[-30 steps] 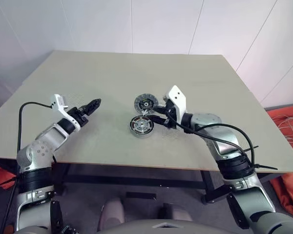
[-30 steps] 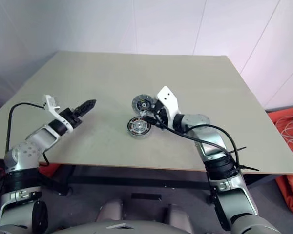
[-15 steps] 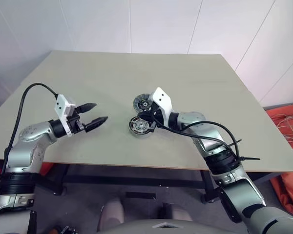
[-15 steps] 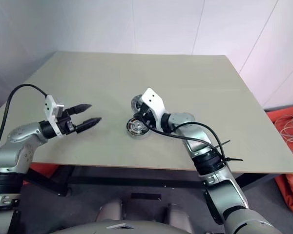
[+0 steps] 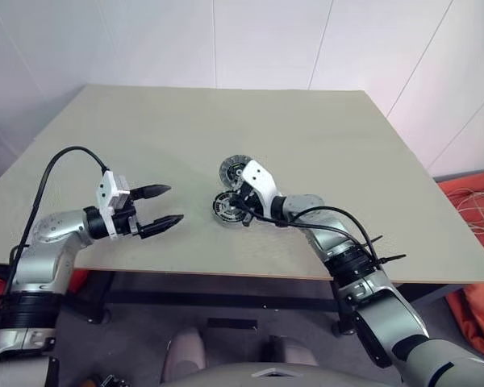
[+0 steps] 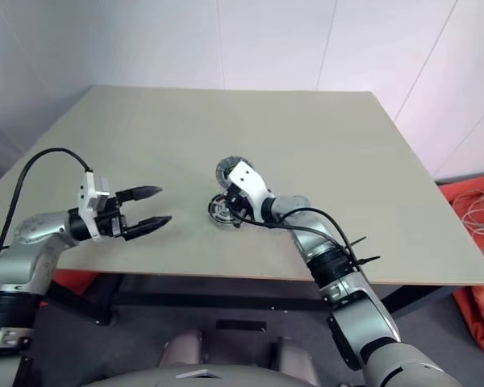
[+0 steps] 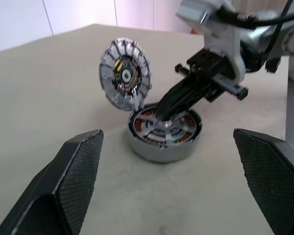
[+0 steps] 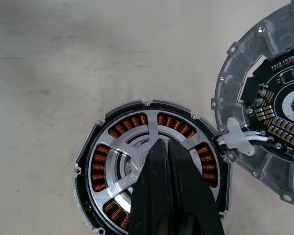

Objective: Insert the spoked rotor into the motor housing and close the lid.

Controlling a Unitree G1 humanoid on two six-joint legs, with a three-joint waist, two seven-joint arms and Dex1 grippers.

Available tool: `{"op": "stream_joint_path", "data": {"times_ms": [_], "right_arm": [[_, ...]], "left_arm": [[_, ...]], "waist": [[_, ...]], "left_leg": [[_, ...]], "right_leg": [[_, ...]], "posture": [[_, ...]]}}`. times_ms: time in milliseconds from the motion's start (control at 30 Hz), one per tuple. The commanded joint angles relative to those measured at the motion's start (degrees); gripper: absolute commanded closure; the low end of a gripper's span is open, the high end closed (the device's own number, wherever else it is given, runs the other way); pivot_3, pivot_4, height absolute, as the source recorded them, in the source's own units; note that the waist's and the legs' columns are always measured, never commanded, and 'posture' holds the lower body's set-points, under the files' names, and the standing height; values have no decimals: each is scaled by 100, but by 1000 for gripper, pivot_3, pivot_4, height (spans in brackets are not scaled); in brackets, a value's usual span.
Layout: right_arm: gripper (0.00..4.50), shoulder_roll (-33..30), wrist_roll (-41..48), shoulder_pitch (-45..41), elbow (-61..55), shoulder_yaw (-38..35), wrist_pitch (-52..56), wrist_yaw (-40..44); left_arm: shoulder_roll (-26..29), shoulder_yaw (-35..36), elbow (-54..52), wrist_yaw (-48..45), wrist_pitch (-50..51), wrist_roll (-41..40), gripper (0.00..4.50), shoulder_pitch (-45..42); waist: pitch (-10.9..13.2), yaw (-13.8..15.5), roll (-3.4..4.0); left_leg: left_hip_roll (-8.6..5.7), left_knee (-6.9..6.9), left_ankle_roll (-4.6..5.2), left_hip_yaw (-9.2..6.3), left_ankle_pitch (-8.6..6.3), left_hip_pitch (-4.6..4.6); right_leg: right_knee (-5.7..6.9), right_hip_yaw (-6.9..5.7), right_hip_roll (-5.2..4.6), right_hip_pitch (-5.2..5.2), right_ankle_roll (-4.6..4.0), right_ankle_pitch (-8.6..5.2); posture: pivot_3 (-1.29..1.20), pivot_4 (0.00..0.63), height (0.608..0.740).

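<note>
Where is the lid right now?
In the left eye view the lid lies open on the table's middle, just beyond the motor housing, joined to its rim by white wires.

left claw (image 5: 163,207) spread wide, right claw (image 8: 161,147) pinched closed.

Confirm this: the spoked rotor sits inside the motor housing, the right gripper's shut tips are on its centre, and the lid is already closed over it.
Not quite: the lid is not closed. The left wrist view shows it standing open, tilted up beside the motor housing. The rest holds: the spoked rotor sits inside the housing, over the copper windings, with the shut right gripper on its centre.
</note>
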Motion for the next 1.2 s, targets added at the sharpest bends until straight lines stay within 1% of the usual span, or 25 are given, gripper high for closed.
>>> {"op": "stream_joint_path", "data": {"times_ms": [33, 100, 167, 267, 400, 433, 467, 533, 667, 833, 900, 967, 1033, 1100, 1200], "right_arm": [[4466, -39, 39, 113, -50, -75, 221, 85], [4466, -91, 329, 128, -425, -234, 488, 315], [4466, -222, 434, 145, -706, -317, 569, 494], [4466, -511, 537, 135, -967, -469, 731, 643], [4466, -1007, 546, 131, -1064, -606, 687, 895], [4062, -1099, 558, 125, -1073, -629, 670, 954], [3858, -1157, 606, 107, -1116, -672, 654, 1007], [3205, -1268, 590, 32, -1192, -639, 572, 1138], [1790, -1737, -28, -241, -1257, -32, -190, 1676], [94, -2028, -367, -985, -932, 578, -1036, 2822], [41, -2049, -542, -1330, -612, 781, -1407, 3186], [41, -2014, -845, -1692, -154, 1007, -2048, 3337], [41, -1960, -1199, -2012, 336, 1249, -2735, 3387], [41, -1882, -1730, -2349, 910, 1568, -3716, 3175], [41, -1730, -2151, -2674, 1493, 1893, -4600, 3207]], "left_arm": [[113, 162, -283, 248, 462, -169, 0, -54], [71, 175, -225, 429, 204, 62, 0, -79], [56, 167, -192, 518, -6, 215, 0, -66], [65, 197, -233, 570, 191, 107, 0, -36], [39, 270, -181, 591, 139, 57, 0, -32], [39, 273, -173, 582, 152, 46, 0, -27], [42, 271, -181, 585, 182, 38, 0, -12], [40, 270, -174, 594, 223, 27, 0, -11], [78, 250, -130, 647, 405, 27, 0, -44], [110, 271, -94, 593, 542, -3, 0, -149], [117, 278, -84, 576, 559, -2, 0, -180], [118, 288, -98, 574, 564, 0, 0, -190], [119, 298, -130, 580, 568, -5, 0, -176], [116, 311, -184, 598, 562, -10, 0, -136], [104, 327, -271, 642, 575, -33, 0, -80]], "waist": [[0, 4, 1], [1, 21, 3], [1, 21, 2], [1, 17, 3], [0, 19, 2], [1, 18, 2], [1, 18, 2], [1, 17, 3], [1, 4, 4], [1, 4, 4], [1, 3, 4], [1, 2, 3], [1, 8, 3], [1, 2, 2], [1, -15, 2]], "left_leg": [[0, 0, 0, 0, 0, 3], [-2, 0, 0, -1, 0, 6], [-1, 2, 0, -4, 0, 7], [-1, 2, 0, -4, 0, 5], [-1, 2, 0, -3, 0, -6], [-1, 2, 1, -3, 0, -8], [-1, 2, 1, -2, 0, -10], [0, 1, 1, 0, 0, -12], [2, 2, 1, 4, 0, -14], [3, 5, 2, 4, 0, -14], [3, 9, 2, 4, -1, -15], [4, 12, 2, 4, -1, -16], [3, 15, 4, 3, -2, -18], [3, 18, 7, 4, -4, -22], [4, 20, 9, 4, -5, -30]], "right_leg": [[2, 0, 0, 0, 0, 0], [2, 0, -2, 10, 1, -1], [1, 0, -2, 16, 2, -1], [0, 0, -2, 14, 1, 0], [-2, 0, 0, 3, 0, 0], [-4, 0, 0, 3, 0, 0], [-6, 0, 0, 0, 0, 0], [-6, 0, 0, -3, -1, 0], [-3, 0, 1, -12, -2, -1], [1, 0, 1, -13, -2, -1], [4, 0, 1, -15, -3, 0], [4, 0, 1, -14, -4, 0], [4, -1, 0, -14, -5, 0], [4, -2, 0, -15, -5, 0], [5, -2, 1, -22, -7, 0]], "posture": [[0, 0, 740], [0, 0, 740], [0, 0, 740], [0, 0, 740], [0, 0, 740], [0, 0, 740], [0, 0, 740], [0, 0, 740], [0, 0, 740], [0, 0, 740], [0, 0, 740], [0, 0, 740], [0, 0, 740], [0, 0, 740], [0, 0, 740]]}}
